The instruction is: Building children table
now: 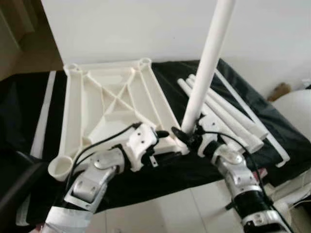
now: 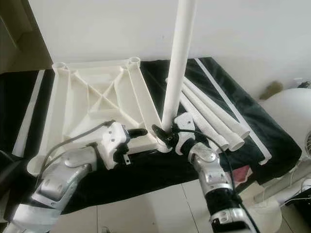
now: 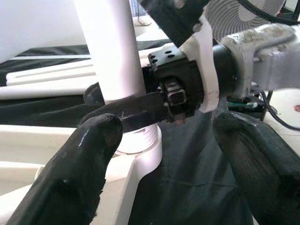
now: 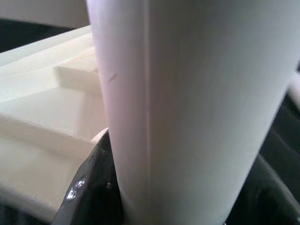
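Nearest the camera, the two silver arms converge on the near right corner of the tabletop [image 1: 112, 104], which lies underside-up on a dark cloth [image 1: 204, 165]. The right gripper [image 1: 187, 136] is closed around the base of a white table leg [image 1: 206, 68] — the right wrist view shows its black fingers [image 4: 89, 187] wrapped against the tube. The leg stands nearly upright, long axis rising and leaning slightly to the right, its lower end seated at the corner socket [image 3: 140, 145]. The left gripper [image 1: 163, 134] sits just beside that same corner, fingers spread and holding nothing; in the left wrist view its fingertips [image 3: 93, 154] flank the socket, the leg straight ahead of them. The right arm therefore controls the leg, and the coming move probably turns on screwing its threaded end into the socket, twisting about the tube's axis — any tilt risks jamming. Farther back, spare legs [image 1: 228, 116] lie in a row on the cloth, beside the tabletop's right edge.
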Motion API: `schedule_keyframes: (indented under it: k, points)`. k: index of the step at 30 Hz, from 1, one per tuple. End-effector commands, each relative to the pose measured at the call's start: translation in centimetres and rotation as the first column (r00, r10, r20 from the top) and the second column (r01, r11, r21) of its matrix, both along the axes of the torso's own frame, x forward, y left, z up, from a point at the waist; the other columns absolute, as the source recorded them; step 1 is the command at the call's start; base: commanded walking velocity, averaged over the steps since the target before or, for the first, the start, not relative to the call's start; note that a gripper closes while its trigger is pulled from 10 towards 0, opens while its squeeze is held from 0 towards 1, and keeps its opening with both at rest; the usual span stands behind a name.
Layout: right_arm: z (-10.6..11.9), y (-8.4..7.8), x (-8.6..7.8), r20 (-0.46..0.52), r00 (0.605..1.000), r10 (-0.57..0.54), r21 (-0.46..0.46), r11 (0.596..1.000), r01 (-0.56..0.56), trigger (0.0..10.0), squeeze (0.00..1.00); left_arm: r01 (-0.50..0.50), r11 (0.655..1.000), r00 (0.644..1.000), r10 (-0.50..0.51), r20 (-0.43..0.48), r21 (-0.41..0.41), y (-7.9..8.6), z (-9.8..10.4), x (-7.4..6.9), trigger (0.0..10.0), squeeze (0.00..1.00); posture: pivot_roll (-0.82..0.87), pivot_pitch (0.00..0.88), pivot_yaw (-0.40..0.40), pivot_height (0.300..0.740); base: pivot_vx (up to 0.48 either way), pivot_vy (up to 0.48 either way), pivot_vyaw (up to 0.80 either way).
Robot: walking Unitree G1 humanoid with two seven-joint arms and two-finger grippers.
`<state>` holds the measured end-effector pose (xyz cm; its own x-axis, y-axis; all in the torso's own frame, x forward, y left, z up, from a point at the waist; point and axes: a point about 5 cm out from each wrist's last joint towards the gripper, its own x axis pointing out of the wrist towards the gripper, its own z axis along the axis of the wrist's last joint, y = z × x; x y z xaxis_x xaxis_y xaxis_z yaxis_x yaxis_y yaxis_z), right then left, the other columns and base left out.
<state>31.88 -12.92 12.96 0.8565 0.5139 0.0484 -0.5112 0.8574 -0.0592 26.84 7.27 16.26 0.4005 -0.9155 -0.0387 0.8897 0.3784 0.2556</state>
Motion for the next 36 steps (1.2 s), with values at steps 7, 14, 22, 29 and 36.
schedule_keyframes:
  k: [7, 14, 22, 29, 36]
  points:
    - [-1.2, -0.9, -0.4, -0.117, 0.897, -0.427, 0.045, 0.900, 0.434, 10.0, 0.00, 0.005, 1.000, 1.000, -0.005, 0.029, 0.024, -0.2, -0.3, 0.0, 10.0, 0.00, -0.04, 0.000, -0.016, 0.740, 0.000, 0.000, 0.00]
    - [-1.4, -0.6, -1.1, -0.148, 0.788, -0.598, 0.074, 0.787, 0.612, 10.0, 0.00, 0.005, 1.000, 0.999, -0.006, 0.043, 0.017, -0.3, 0.0, 0.2, 10.0, 0.00, -0.04, 0.001, -0.017, 0.740, 0.000, 0.000, 0.00]
    - [-0.4, 0.5, -1.5, -0.139, 0.798, -0.587, 0.120, 0.790, 0.602, 10.0, 0.00, 0.011, 1.000, 0.999, -0.012, 0.050, 0.012, -0.4, -0.1, 0.1, 10.0, 0.00, -0.04, 0.002, -0.013, 0.740, 0.000, 0.000, 0.00]
    - [-0.1, 0.4, -1.6, -0.135, 0.792, -0.596, 0.128, 0.782, 0.610, 10.0, 0.00, -0.008, 1.000, 0.998, 0.008, 0.069, 0.000, -0.4, 0.1, 0.2, 10.0, 0.00, -0.04, 0.001, -0.017, 0.740, 0.000, 0.000, 0.00]
    - [0.7, -0.2, -1.9, -0.080, 0.838, -0.540, 0.171, 0.821, 0.545, 10.0, 1.00, -0.021, 1.000, 0.997, 0.022, 0.072, -0.012, -0.6, 0.2, 0.3, 10.0, 0.00, -0.04, 0.002, -0.017, 0.740, 0.000, 0.000, 0.00]
